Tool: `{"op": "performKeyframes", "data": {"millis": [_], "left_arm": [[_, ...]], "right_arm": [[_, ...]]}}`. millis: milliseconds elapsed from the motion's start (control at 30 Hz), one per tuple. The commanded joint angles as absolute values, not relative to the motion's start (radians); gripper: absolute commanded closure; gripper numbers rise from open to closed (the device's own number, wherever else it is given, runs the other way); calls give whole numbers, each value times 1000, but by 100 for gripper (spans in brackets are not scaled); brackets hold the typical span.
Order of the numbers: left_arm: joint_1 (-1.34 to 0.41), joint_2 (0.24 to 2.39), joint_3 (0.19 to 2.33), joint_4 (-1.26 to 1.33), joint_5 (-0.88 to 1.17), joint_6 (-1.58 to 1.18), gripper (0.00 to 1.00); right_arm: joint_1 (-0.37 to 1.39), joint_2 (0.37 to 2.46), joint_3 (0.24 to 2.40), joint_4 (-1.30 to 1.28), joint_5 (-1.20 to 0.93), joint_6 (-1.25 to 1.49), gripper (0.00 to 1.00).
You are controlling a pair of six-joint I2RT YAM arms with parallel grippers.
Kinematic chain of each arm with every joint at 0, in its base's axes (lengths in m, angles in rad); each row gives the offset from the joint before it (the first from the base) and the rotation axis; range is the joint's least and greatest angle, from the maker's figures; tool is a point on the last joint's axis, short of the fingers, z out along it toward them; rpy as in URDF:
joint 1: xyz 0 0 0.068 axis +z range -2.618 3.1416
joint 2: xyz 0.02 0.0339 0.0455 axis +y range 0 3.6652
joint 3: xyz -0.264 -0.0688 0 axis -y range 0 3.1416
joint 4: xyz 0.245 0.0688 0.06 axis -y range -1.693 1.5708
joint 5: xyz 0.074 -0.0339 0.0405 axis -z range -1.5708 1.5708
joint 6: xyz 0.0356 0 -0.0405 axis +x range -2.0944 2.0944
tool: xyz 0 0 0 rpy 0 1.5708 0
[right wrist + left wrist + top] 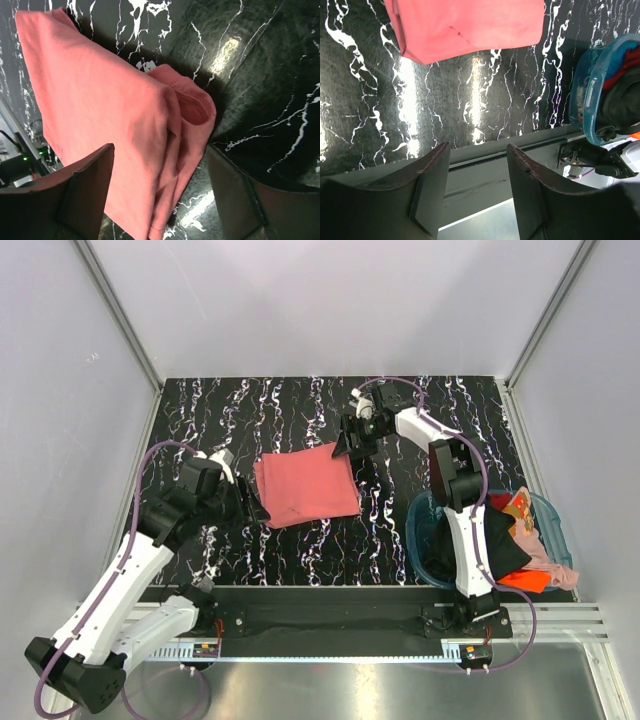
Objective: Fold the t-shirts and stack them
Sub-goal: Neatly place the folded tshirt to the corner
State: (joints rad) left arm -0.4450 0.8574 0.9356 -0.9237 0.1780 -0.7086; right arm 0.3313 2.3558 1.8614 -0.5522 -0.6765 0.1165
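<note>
A salmon-red t-shirt (pixel 306 485) lies folded into a rectangle in the middle of the black marbled table. It also shows in the left wrist view (pixel 465 25) and in the right wrist view (pixel 110 120). My right gripper (pixel 352 445) is open just over the shirt's far right corner, its jaws either side of the folded edge (pixel 187 115) and holding nothing. My left gripper (pixel 243 502) is open and empty beside the shirt's left edge. A black t-shirt (pixel 500 540), an orange one (pixel 527 580) and a pale pink one (pixel 545 555) lie in the teal basket.
The round teal basket (pixel 425 540) stands at the near right of the table; its rim shows in the left wrist view (pixel 590 90). The black base rail (pixel 320 615) runs along the near edge. White walls enclose the table on three sides.
</note>
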Motion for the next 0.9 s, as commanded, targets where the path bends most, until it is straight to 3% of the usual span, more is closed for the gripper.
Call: {"op": "performKeyframes", "data": {"millis": [0, 167, 200, 267, 400, 567, 733, 867], "left_arm": [[-442, 850, 934, -902, 169, -719, 45], [-443, 862, 934, -899, 176, -721, 44], [-442, 862, 930, -900, 176, -721, 44], [-440, 864, 928, -900, 176, -722, 44], [-440, 861, 925, -919, 175, -723, 43], [-437, 862, 922, -953, 172, -718, 43], [-436, 864, 887, -986, 190, -712, 43], [-436, 853, 859, -1006, 179, -701, 43]], "right_arm": [[356, 2401, 1841, -548, -710, 152, 21], [371, 2439, 1884, -560, -706, 181, 33], [373, 2444, 1893, -558, -704, 186, 46], [371, 2450, 1911, -569, -677, 190, 60], [371, 2450, 1986, -632, -572, 180, 100], [348, 2418, 2123, -776, -229, 92, 100], [259, 2463, 2357, -989, -121, -70, 100], [187, 2476, 2405, -997, 4, -179, 100]]}}
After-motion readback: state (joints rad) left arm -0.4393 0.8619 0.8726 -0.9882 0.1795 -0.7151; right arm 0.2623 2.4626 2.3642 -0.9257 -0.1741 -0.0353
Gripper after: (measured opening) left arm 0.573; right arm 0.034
